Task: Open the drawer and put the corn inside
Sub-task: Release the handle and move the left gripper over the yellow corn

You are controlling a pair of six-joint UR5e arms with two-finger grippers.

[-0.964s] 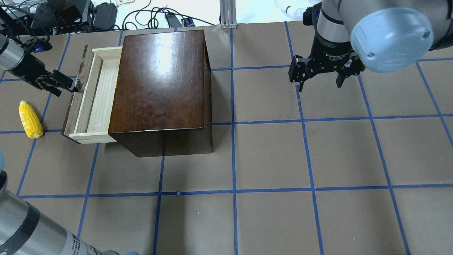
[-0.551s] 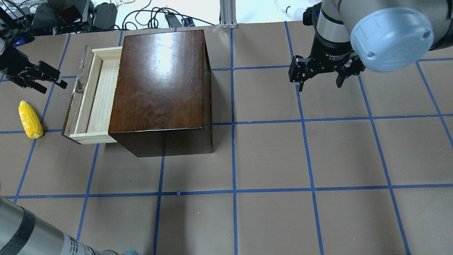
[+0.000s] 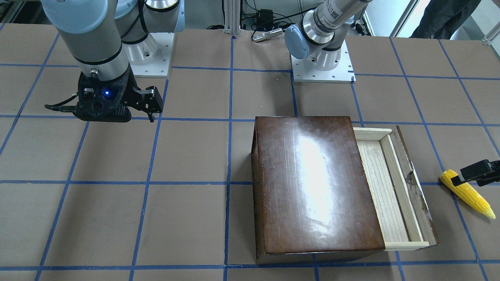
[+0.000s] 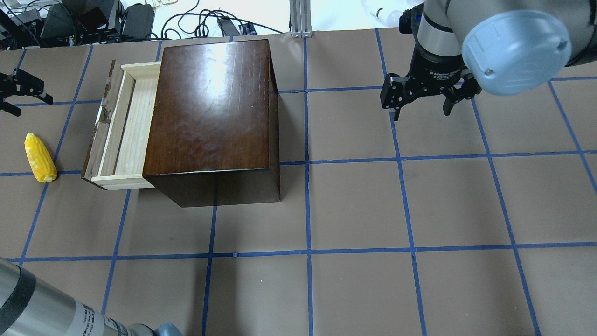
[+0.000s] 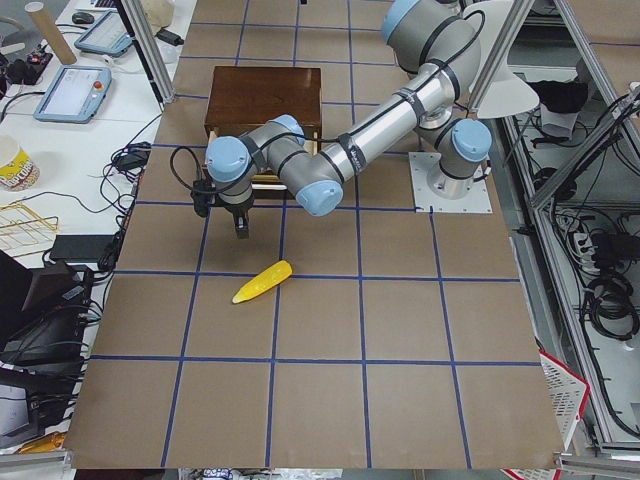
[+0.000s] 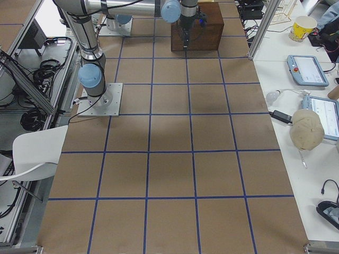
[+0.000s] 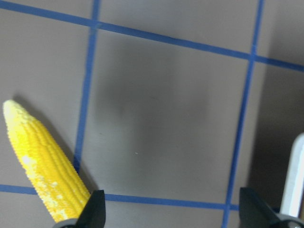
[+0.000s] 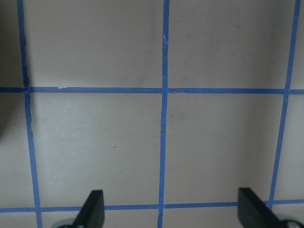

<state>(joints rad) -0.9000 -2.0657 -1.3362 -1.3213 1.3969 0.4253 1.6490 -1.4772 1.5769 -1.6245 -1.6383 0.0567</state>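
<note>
The drawer [image 4: 125, 127] of pale wood stands pulled out of the dark-brown box [image 4: 210, 107], and its tray is empty; it also shows in the front view [image 3: 390, 187]. The yellow corn [image 4: 40, 157] lies on the table left of the drawer front, apart from it. It also shows in the front view [image 3: 466, 193] and the left wrist view [image 7: 45, 171]. My left gripper [image 4: 30, 103] is open and empty, beyond the corn at the view's left edge. My right gripper [image 4: 422, 106] is open and empty, hovering far right of the box.
Cables and electronics [image 4: 93, 18] lie past the table's far edge, with an aluminium post [image 4: 301, 18] behind the box. Blue tape lines grid the brown table [image 4: 354, 205]. The left arm's tube [image 4: 42, 308] crosses the near left corner.
My left gripper has come off the drawer's handle and moved left, away from the drawer. The drawer stays open. The corn and the right arm have not moved.
</note>
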